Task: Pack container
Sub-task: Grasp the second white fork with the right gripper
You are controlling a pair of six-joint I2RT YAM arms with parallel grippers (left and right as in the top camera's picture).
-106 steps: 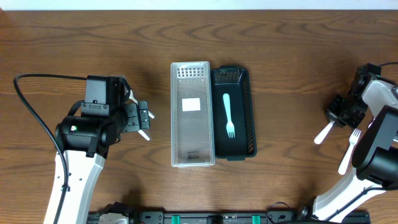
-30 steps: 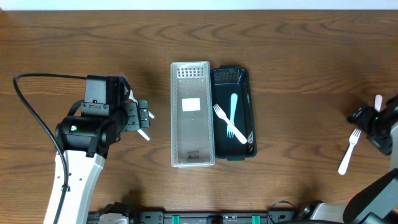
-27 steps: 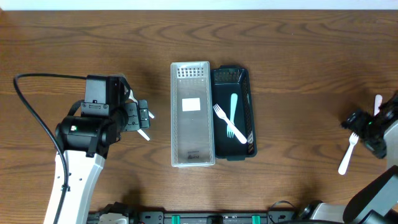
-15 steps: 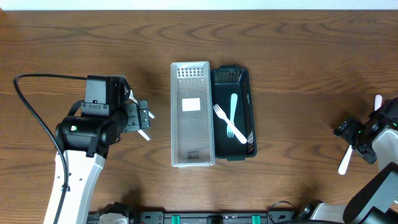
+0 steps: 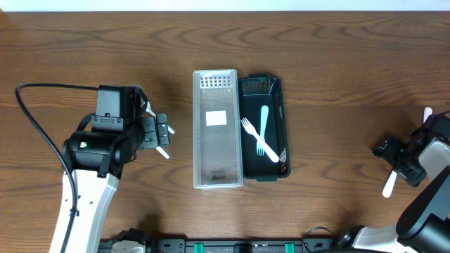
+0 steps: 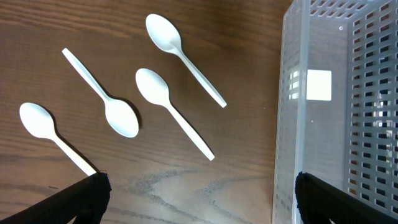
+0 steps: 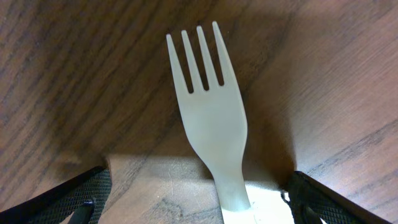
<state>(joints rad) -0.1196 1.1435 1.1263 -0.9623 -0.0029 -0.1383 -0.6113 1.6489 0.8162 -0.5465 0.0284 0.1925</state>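
The jaws of the right gripper (image 7: 198,193) are wide open, one on each side of a white fork (image 7: 208,118). They do not touch it. The fork lies flat on the table (image 5: 337,70), and its prongs point away from the gripper. It is at the far right of the table, well apart from the baskets. The jaws of the left gripper (image 6: 202,190) are wide open too, and they hold nothing. Below that gripper, four white spoons (image 6: 152,87) lie on the wood near each other. They are just beside the clear basket (image 5: 195,126). The clear basket sits in the middle of the table and has a white label (image 5: 216,118) on its floor. A dark basket (image 5: 283,119) is right against its right side. In the dark basket lie a teal fork (image 5: 264,116) and a second white fork (image 5: 249,128). These two cross each other, and only the teal one lies along the basket.
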